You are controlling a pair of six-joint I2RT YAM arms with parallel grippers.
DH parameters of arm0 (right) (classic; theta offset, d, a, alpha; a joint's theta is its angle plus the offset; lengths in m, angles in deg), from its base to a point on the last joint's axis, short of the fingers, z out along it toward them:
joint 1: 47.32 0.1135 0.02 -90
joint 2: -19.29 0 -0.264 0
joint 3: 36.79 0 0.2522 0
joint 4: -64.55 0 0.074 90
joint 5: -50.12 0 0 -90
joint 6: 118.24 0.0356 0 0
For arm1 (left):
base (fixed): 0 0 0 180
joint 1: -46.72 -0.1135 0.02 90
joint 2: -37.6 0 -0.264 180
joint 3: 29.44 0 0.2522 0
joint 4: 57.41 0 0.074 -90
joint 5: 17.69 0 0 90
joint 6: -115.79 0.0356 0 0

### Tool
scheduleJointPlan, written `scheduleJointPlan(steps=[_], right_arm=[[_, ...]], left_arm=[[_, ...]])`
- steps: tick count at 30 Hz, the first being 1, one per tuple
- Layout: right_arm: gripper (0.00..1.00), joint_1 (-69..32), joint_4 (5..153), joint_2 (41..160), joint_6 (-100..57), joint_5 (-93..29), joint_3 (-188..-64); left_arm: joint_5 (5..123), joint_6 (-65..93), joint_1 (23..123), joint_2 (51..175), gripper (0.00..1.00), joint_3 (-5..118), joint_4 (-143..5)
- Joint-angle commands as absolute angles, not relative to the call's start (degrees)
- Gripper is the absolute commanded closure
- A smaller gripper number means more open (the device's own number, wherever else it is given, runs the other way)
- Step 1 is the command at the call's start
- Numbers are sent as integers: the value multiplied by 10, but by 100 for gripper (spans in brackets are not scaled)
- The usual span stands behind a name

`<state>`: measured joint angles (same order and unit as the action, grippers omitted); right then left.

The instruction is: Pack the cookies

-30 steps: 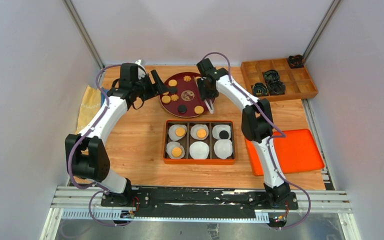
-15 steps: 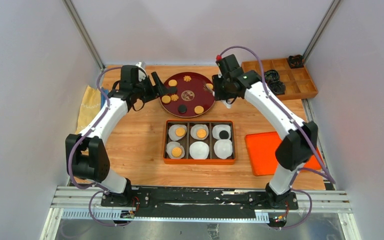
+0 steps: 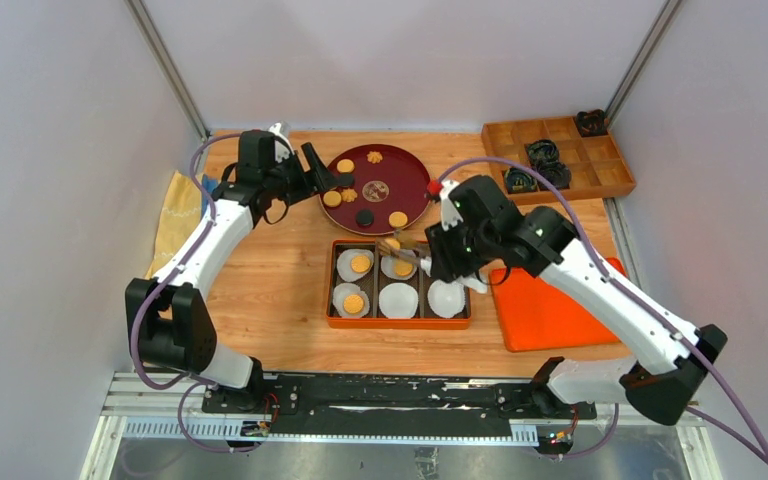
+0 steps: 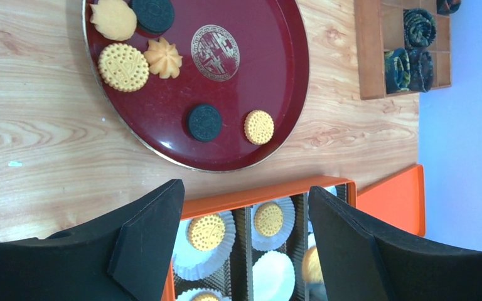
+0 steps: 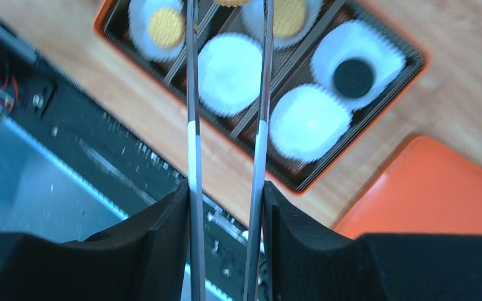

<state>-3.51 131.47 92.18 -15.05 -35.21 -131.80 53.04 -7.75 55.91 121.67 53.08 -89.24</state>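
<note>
A dark red round plate (image 3: 415,185) holds several cookies, golden and black, such as a golden one (image 3: 398,219) and a black one (image 4: 204,121). My left gripper (image 3: 328,172) is open and empty at the plate's left edge; in the left wrist view (image 4: 245,200) its jaws stand wide apart. My right gripper (image 3: 430,258) is shut on metal tongs (image 5: 194,125). The tongs pinch a golden cookie (image 3: 390,243) above the back middle of the orange box (image 3: 398,323). The box's white paper cups hold three golden cookies and a black one (image 5: 353,77); two cups (image 5: 230,74) are empty.
An orange lid (image 3: 570,300) lies right of the box, partly under my right arm. A wooden compartment tray (image 3: 600,170) with dark items stands at the back right. A yellow cloth (image 3: 175,215) lies at the left edge. Grey walls close in on both sides.
My right arm has swung from the plate's right edge toward me and over the box, carrying a golden cookie in the tongs. My left arm has stayed put.
</note>
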Motion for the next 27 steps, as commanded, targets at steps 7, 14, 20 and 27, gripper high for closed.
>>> scheduleJointPlan(steps=[7, 14, 20, 27], right_arm=[[98, 58, 1356, 857, -85, -321, -1198], [96, 80, 1344, 869, -75, -333, -1161], [96, 81, 1323, 891, -80, -340, -1166], [76, 80, 1324, 905, -81, -374, -1179]], left_arm=[[529, -82, 579, 1196, 22, 527, -890], [534, -79, 579, 1188, 22, 522, -893], [537, -74, 579, 1189, 22, 525, -898], [534, -69, 579, 1194, 22, 526, -898]])
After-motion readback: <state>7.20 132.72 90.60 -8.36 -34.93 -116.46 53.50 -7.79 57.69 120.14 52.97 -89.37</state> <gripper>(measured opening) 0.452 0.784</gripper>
